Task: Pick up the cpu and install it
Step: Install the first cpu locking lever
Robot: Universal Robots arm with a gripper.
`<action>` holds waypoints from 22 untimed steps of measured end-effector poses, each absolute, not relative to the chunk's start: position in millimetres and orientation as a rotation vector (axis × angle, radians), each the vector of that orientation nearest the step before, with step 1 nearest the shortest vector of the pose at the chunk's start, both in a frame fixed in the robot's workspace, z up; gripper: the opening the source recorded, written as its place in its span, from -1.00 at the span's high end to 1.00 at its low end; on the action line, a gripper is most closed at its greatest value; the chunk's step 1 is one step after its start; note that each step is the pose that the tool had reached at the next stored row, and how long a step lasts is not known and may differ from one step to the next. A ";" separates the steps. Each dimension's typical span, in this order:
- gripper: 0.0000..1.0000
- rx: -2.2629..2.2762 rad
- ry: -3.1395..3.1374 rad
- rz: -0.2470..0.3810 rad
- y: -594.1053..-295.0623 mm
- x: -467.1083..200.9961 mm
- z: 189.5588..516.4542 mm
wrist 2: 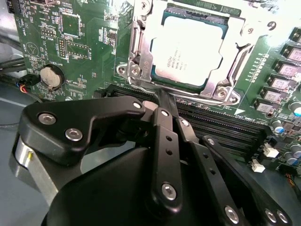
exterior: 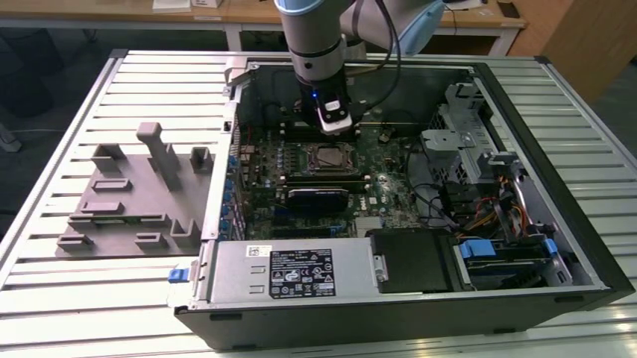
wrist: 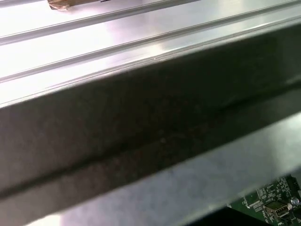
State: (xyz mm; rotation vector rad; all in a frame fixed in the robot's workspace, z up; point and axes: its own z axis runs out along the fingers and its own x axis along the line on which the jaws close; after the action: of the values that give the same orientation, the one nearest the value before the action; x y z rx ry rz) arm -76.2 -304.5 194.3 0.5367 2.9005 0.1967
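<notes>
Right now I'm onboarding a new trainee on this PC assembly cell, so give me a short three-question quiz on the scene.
1. True or false: the cpu lies in the motherboard socket.
2. Where is the gripper in the exterior view? A) over the grey fixture tray B) inside the computer case, just beyond the socket C) over the power supply
3. Fill in: the round coin cell sits on the green ____.

Key: 1 true; 2 B; 3 motherboard.

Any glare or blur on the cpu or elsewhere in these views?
Second wrist view: glare washes out the cpu top plate; the gripper linkage is sharp. First wrist view: close case wall soft, table slats overexposed. Exterior view: evenly lit.
</notes>
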 end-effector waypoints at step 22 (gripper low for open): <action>0.79 0.533 2.901 0.197 -306.0 -75.9 193.1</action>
State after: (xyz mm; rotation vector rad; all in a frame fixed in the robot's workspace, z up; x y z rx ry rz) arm -75.9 -306.0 193.1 0.5329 2.9013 0.1975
